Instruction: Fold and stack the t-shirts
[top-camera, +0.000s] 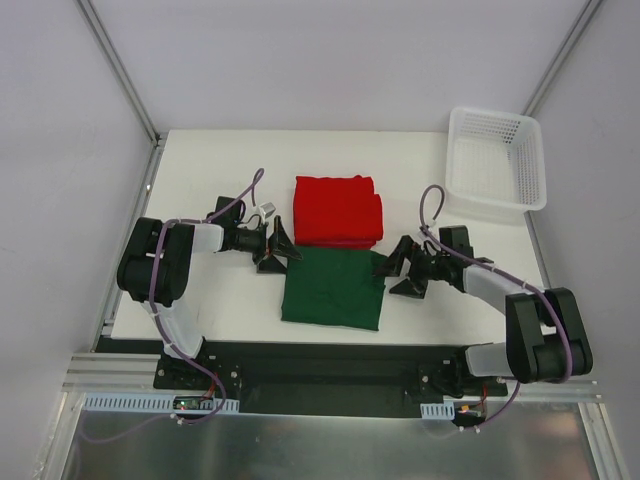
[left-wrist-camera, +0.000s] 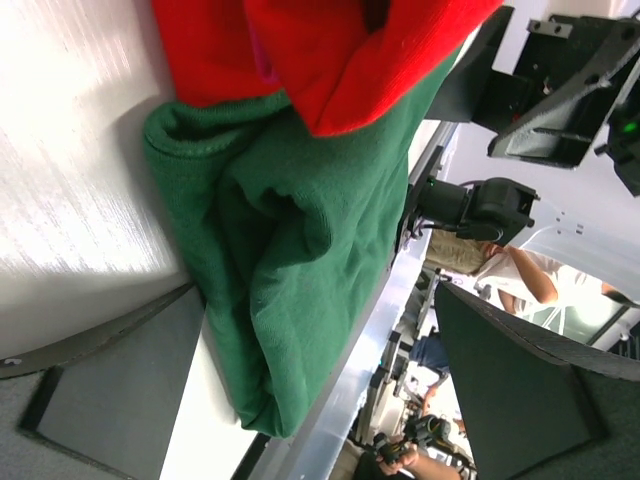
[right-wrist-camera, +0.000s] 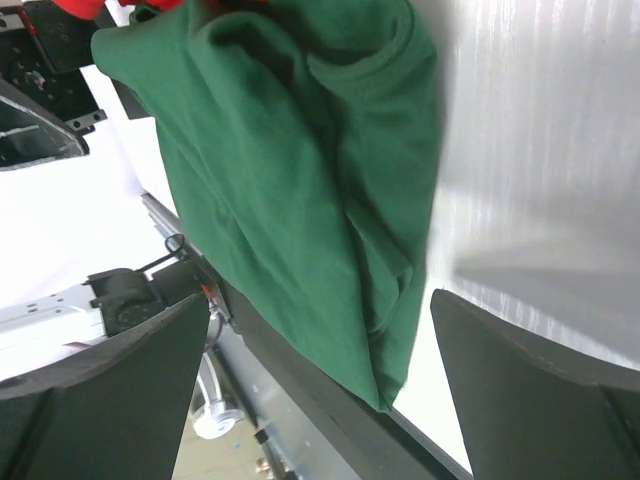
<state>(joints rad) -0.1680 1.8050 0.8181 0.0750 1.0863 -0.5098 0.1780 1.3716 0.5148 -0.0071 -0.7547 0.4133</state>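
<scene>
- Top external view, nearest the arm bases: a green t-shirt (top-camera: 332, 290) lies folded into a rough square on the white table (top-camera: 220, 300), its soft knit puffy at the rounded edges.
- Left hand (top-camera: 284, 249) and right hand (top-camera: 396, 270) flank the shirt's far corners, one on each side. Both are released, jaws spread, with nothing between them.
- Left wrist view: dark, flat, wedge-shaped fingers (left-wrist-camera: 120, 390) frame the shirt's thick side edge, its layers bunched in loose rolls. The right wrist view shows the same matte, creased cloth from the other side.
- Just beyond, a red t-shirt (top-camera: 337, 210) lies folded into a neater rectangle, its near edge touching the green shirt's far edge. In the left wrist view a red fold seems to lap over the green.
- Both shirts look fully folded, so stacking appears to be the step in hand: they lie edge to edge, not one atop the other.
- That next move likely calls for both hands to clamp opposite edges of one shirt, low enough to catch every layer, then lift evenly so the fold holds.
- At the far right corner, a white plastic lattice basket (top-camera: 495, 202) stands well apart.
</scene>
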